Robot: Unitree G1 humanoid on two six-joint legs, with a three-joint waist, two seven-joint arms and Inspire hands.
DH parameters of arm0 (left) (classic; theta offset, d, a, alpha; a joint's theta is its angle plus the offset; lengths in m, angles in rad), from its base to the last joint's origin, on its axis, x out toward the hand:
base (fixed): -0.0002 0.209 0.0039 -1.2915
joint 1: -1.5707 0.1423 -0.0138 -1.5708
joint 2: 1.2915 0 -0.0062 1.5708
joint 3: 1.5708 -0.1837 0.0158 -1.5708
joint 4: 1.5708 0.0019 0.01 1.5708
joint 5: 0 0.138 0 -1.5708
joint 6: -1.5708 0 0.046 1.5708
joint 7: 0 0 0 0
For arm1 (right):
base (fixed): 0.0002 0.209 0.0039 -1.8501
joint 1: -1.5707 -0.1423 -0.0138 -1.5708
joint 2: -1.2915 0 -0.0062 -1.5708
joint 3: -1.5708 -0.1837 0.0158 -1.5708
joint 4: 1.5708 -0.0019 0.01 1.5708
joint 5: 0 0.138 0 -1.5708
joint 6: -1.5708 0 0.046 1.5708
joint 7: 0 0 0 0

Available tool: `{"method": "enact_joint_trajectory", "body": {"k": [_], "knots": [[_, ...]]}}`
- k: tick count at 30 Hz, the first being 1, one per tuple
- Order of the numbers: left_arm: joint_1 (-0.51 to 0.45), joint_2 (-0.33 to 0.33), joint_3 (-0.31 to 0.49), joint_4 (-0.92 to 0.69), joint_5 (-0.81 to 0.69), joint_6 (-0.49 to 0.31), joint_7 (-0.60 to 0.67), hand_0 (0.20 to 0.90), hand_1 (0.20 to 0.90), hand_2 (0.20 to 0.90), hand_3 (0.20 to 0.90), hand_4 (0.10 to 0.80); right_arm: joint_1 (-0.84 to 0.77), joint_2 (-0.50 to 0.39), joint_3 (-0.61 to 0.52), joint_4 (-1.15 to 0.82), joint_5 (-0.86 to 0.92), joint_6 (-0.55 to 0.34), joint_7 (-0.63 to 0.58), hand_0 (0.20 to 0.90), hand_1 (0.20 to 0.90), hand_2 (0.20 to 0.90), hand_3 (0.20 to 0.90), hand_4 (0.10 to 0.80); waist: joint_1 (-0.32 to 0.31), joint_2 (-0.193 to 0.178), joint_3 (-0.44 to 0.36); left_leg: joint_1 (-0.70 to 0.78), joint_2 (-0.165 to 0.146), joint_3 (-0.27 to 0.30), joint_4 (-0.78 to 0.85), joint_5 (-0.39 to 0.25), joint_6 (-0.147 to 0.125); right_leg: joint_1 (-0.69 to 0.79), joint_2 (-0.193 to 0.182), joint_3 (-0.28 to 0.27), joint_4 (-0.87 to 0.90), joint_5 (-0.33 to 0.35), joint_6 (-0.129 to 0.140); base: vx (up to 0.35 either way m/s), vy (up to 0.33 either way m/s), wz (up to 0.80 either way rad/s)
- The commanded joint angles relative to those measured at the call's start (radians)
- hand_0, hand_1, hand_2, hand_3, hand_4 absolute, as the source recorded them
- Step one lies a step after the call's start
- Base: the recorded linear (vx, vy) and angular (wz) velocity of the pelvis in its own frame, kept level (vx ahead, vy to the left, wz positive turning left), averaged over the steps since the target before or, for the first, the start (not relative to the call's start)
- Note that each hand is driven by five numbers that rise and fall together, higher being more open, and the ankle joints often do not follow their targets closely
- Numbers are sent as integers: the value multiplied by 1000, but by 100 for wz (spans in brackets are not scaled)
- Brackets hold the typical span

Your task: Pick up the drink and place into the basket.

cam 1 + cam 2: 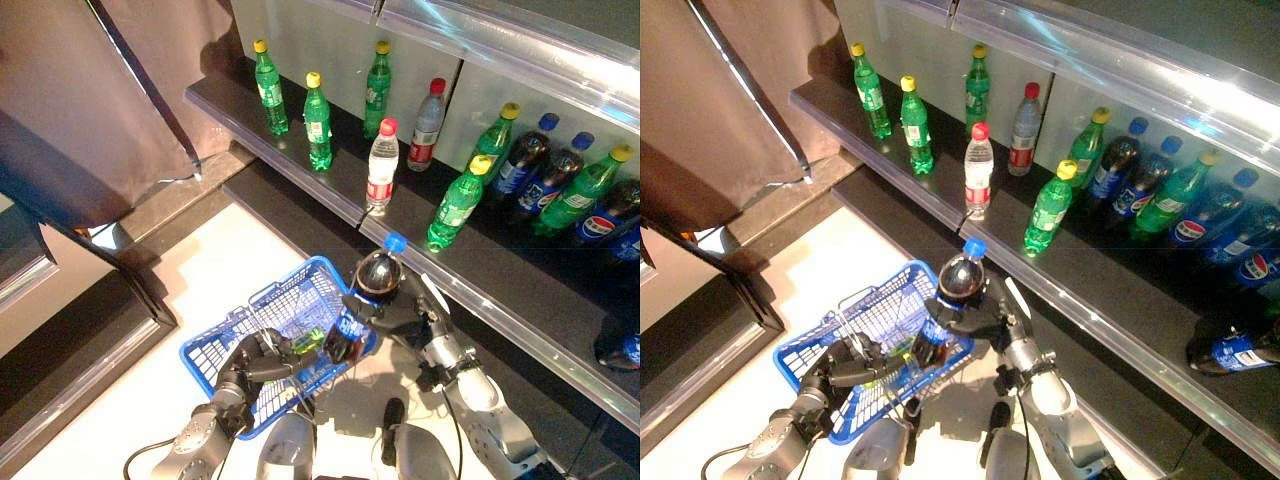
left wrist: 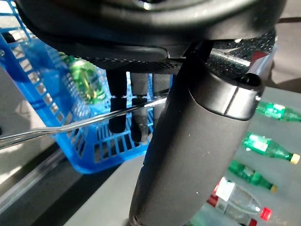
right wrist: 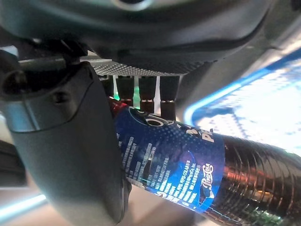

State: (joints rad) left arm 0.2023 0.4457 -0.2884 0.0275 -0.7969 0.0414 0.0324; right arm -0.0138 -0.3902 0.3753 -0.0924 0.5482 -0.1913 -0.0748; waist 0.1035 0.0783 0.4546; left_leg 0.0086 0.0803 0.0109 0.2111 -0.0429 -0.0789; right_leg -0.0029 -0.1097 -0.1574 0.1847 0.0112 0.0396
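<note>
Pale floor lies below a long dark shelf [image 1: 330,190] that runs along a light wall, with a brown curtain [image 1: 90,90] hanging at the far left. Nearest, the left hand [image 1: 252,368] has its fingers curled round the thin wire handle [image 2: 70,126] of a blue basket [image 1: 262,300], holding it above the floor; a green bottle [image 1: 308,340] lies inside the basket. Just beside it, the right hand [image 1: 985,315] is clamped on the cola bottle [image 1: 948,300], thumb on one side and fingers wrapped over its blue label. That bottle, dark with a blue cap, is tilted with its base at the basket's right rim and its cap pointing up toward the shelf. Farther back, along the shelf's front edge, stand a clear water bottle [image 1: 381,165] with a red cap and a green bottle with a yellow cap [image 1: 455,205]. Toward the shelf's far-left end are more green bottles [image 1: 270,90], and dark cola bottles [image 1: 525,160] crowd its right end.
</note>
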Motion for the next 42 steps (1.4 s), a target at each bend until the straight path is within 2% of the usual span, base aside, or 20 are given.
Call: {"method": "enact_joint_trajectory", "body": {"k": [1, 10, 14, 18, 25, 32, 42], "knots": [[-103, 35, 11, -309, -35, -136, -79, 300, 300, 300, 200, 100, -194, 97, 22, -134, -10, -234, -8, 300, 300, 300, 200, 100, 10, -7, -129, -152, -44, -64, 53, 143, 4, 107, -8, 28, -106, 32, 9, -9, 21, 5], [-166, 49, -15, -312, -97, -144, -105, 300, 300, 300, 200, 100, -287, 155, 42, -83, -20, -290, -155, 300, 300, 300, 200, 100, 26, -5, -111, -178, -58, -76, 53, 123, 4, 89, -16, 21, -110, 32, 14, -49, 13, 10], [-214, 50, -49, -328, -139, -178, -146, 300, 300, 300, 200, 100, -314, 195, 65, -13, -4, -311, -208, 300, 300, 300, 200, 100, 23, 8, -85, -202, -71, -83, 50, 118, 4, 65, -24, 20, -113, 33, 18, -139, 48, 3], [-301, 57, -101, -354, -189, -214, -158, 300, 300, 300, 200, 100, -363, 255, 94, 107, -11, -362, -243, 300, 300, 300, 200, 100, 17, 20, -51, -217, -82, -77, 27, 118, 10, 43, -32, 17, -128, 37, 24, -192, 53, 2], [-439, 35, -159, -378, -203, -273, -169, 300, 300, 300, 200, 100, -463, 308, 110, 225, -58, -396, -295, 300, 300, 300, 200, 100, 9, 31, -3, -247, -96, -67, 1, 121, 14, 17, -44, 11, -153, 45, 27, -140, 36, 3], [-539, -4, -176, -401, -239, -291, -202, 300, 300, 300, 200, 100, -527, 362, 159, 324, -151, -381, -354, 300, 300, 300, 200, 100, 12, 36, 21, -266, -105, -64, -29, 124, 19, -9, -56, 1, -175, 55, 24, -87, 22, 4], [-617, -83, -196, -424, -261, -260, -227, 300, 300, 300, 200, 100, -622, 399, 243, 391, -358, -292, -443, 300, 300, 300, 200, 100, 20, 29, 44, -288, -105, -68, -52, 130, 25, -54, -64, -9, -187, 68, 14, -47, 0, 4]]}}
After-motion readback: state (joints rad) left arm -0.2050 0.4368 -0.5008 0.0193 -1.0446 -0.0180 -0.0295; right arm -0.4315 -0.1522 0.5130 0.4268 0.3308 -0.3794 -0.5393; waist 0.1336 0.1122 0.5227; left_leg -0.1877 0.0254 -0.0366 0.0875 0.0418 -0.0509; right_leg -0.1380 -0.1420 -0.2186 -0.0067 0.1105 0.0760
